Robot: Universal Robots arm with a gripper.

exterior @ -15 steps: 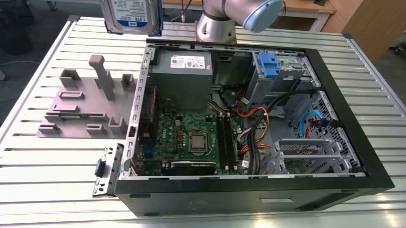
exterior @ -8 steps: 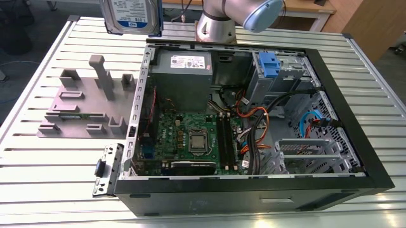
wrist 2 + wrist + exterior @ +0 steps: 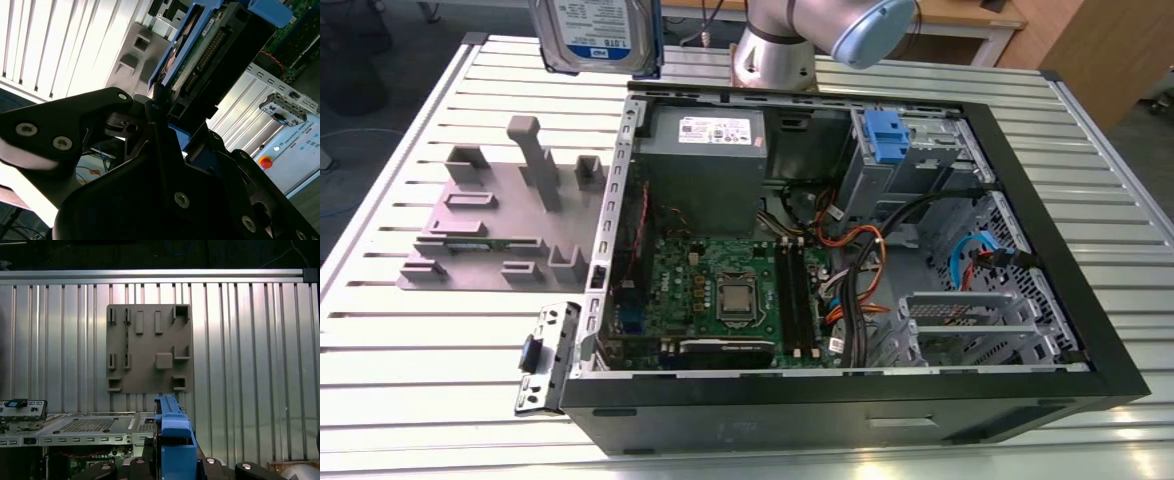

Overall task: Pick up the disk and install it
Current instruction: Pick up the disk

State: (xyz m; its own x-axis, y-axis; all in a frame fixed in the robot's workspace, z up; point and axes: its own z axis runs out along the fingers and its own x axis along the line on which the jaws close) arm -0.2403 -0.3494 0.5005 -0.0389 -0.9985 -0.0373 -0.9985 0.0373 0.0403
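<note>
The disk, a silver-grey drive with a white-and-blue label in a blue caddy, hangs in the air above the table's far edge, left of the open computer case in the exterior view. In the second wrist view my gripper is shut on the disk, its black fingers clamping the blue frame. The first wrist view looks along the caddy's blue edge, which stands upright between the gripper's finger mounts, high over the table.
A grey fixture plate with upright pegs lies on the slatted table, left of the case. Inside the case are a power supply box, a motherboard, cables and another blue caddy in the drive bay. A metal bracket lies near the front.
</note>
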